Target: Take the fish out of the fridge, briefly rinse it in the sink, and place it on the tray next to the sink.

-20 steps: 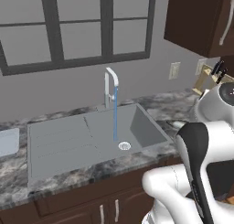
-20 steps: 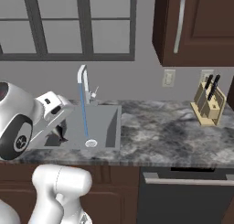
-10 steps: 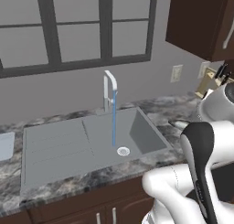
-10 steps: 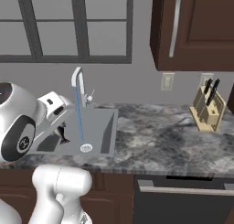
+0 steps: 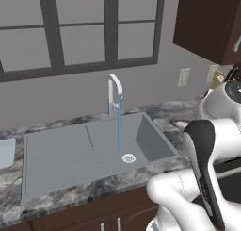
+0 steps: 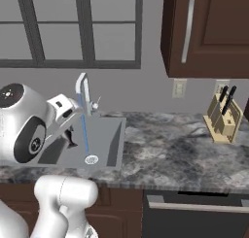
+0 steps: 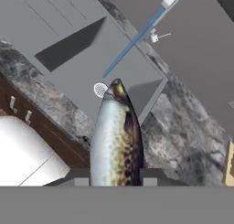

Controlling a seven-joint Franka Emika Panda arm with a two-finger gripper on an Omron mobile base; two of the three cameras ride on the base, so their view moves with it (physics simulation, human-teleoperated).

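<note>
the gripper [image 7: 114,182] is clamped on the fish [image 7: 115,136], which hangs over the front edge of the counter [image 6: 170,149] by the sink [image 5: 94,150]; water [image 5: 119,126] runs from the faucet [image 5: 114,91] onto the drain [image 5: 128,158], and the tray [image 5: 5,152] sits at the counter's left edge

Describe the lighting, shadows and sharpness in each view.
Left base view: flat even light, soft shade along the sink basin's right wall. Right base view: no glare on the counter. Hand view: the fish looms large and slightly soft; a dark wedge of shadow lies in the basin.
</note>
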